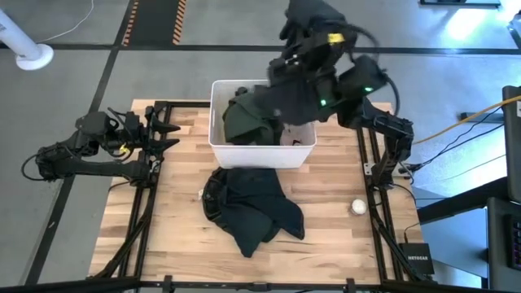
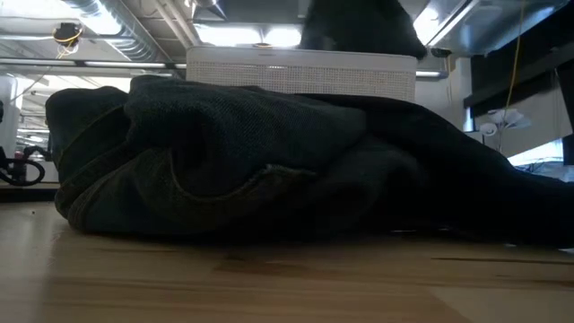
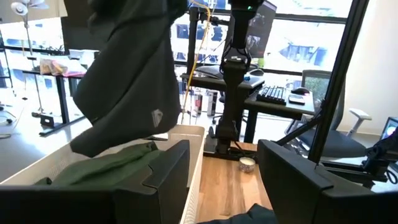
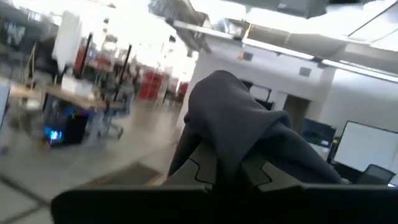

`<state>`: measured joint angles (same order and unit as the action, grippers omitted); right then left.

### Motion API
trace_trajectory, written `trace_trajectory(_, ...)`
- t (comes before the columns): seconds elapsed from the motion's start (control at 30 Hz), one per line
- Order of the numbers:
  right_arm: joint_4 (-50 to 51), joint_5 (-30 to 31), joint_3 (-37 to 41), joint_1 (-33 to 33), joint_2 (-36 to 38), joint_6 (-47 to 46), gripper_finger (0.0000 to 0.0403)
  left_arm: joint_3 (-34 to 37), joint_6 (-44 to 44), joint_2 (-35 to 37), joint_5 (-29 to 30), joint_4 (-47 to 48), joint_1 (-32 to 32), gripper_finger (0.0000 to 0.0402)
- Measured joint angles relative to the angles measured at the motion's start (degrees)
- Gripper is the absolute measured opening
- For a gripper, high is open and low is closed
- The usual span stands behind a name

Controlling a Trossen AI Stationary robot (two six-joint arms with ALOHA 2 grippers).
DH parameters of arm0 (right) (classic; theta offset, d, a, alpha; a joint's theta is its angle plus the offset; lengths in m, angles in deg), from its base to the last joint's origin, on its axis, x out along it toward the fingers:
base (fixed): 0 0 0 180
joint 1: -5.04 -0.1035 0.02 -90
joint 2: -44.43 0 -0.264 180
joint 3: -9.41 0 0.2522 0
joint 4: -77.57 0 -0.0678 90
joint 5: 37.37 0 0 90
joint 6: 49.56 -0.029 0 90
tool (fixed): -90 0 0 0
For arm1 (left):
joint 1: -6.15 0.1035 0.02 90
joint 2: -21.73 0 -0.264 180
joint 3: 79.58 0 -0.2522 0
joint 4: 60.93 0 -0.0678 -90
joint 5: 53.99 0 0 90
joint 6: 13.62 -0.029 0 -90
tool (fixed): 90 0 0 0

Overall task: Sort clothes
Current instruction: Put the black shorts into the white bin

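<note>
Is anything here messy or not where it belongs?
A crumpled heap of dark clothes lies on the table in front of the white bin, not in it. The right claw holds a dark garment above the bin.

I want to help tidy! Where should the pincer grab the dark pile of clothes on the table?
Probably from straight above, pinching the raised, bunched fold near the middle of the dark pile. It lies bunched and folded on the table, so the thick folds give something to grip.
</note>
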<state>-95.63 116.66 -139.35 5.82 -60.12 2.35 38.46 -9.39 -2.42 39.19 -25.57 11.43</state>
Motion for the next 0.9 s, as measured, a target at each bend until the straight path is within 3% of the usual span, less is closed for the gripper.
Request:
trace_trajectory(0.27, 24.49, -6.63, 0.11, 2.44, -1.53, -29.24, 0.0024, 0.01, 0.13, 0.01, 0.00, 0.07, 0.02, 0.0182)
trace_trajectory(0.43, 25.49, -8.90, 0.11, 2.24, -3.08, -30.82, 0.0024, 0.00, 0.28, 0.01, 0.00, 0.13, 0.01, 0.0182)
trace_trajectory(0.73, 24.15, -20.11, 0.09, 4.58, -7.27, -39.57, 0.0024, 0.01, -0.12, -0.01, 0.02, -1.27, 0.00, 0.0182)
trace_trajectory(0.9, 28.59, -20.01, 0.09, 4.91, -8.99, -40.44, 0.0024, 0.01, -0.13, -0.01, 0.02, -1.22, 0.00, 0.0182)
